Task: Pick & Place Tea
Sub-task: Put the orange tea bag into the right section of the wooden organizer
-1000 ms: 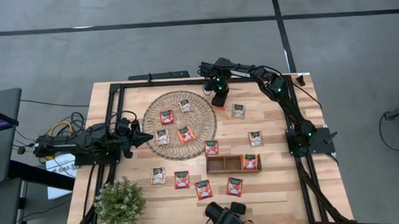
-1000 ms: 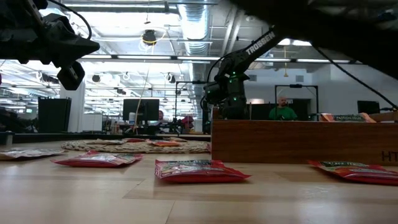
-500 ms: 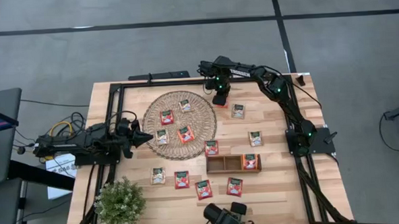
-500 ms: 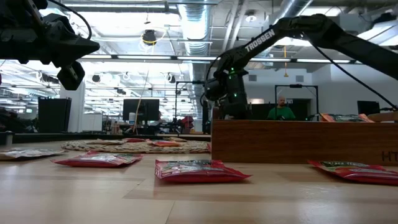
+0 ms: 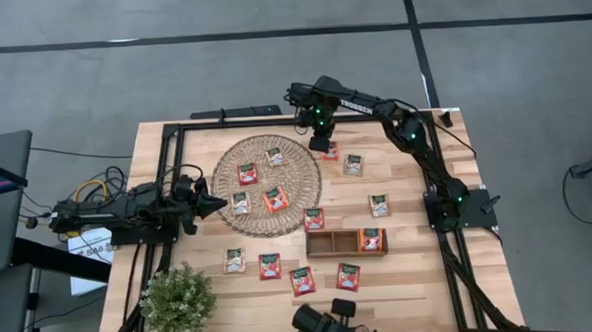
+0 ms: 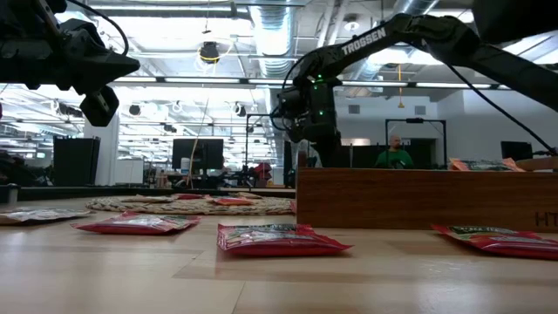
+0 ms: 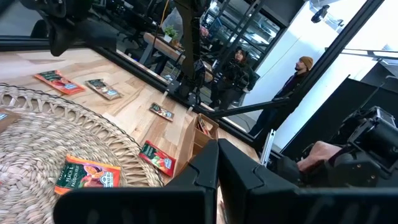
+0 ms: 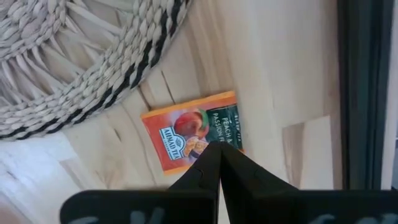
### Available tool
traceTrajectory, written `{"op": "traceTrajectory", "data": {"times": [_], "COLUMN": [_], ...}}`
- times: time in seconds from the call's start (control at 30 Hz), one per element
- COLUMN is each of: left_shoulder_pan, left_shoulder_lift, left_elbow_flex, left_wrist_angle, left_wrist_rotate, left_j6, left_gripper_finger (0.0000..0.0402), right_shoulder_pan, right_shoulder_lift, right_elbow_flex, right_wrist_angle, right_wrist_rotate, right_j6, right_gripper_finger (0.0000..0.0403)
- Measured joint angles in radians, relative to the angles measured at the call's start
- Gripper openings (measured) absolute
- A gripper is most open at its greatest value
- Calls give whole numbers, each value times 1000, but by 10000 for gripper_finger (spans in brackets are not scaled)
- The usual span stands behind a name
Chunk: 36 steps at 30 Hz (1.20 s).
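Observation:
Several flat square tea sachets lie about. Some rest on the round wicker mat [image 5: 267,184], others on the bare wood near the wooden tray [image 5: 331,244], and one sits in the tray's right compartment [image 5: 371,240]. My right gripper [image 8: 215,149] is shut at the table's far edge, over an orange sachet [image 8: 189,134] that lies flat on the wood just off the mat's rim, orange sachet [image 5: 330,151]. My left gripper [image 5: 218,202] is shut and hovers level at the mat's left edge, touching nothing. My right gripper's shut fingertips [image 8: 211,155] point down over one edge of the orange sachet [image 8: 205,144]. I cannot tell whether they touch it. The sachet lies flat on the table.
A potted plant [image 5: 178,301] stands at the near left corner and a camera [image 5: 326,325] at the near edge. A black frame rail [image 8: 367,93] runs along the far edge, close beside the right gripper. People show in the room beyond [image 7: 298,74].
My right gripper has risen over the orange sachet, which stays flat on the wood.

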Motion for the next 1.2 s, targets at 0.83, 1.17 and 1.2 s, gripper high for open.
{"op": "traceTrajectory", "data": {"times": [0.83, 1.17, 1.2], "left_shoulder_pan": [0, 0, 0], "left_shoulder_lift": [0, 0, 0], "left_elbow_flex": [0, 0, 0], "left_wrist_angle": [-7, -3, -3], "left_wrist_rotate": [0, 0, 0], "left_j6": [0, -26, -26], "left_gripper_finger": [0, 0, 0], "right_shoulder_pan": [-64, -60, -58], "right_shoulder_lift": [32, 47, 48], "right_elbow_flex": [-198, -191, -192], "right_wrist_angle": [121, 105, 98], "right_wrist_rotate": [-49, -18, -15], "right_j6": [-44, -36, -36], "right_gripper_finger": [215, 96, 78]}}
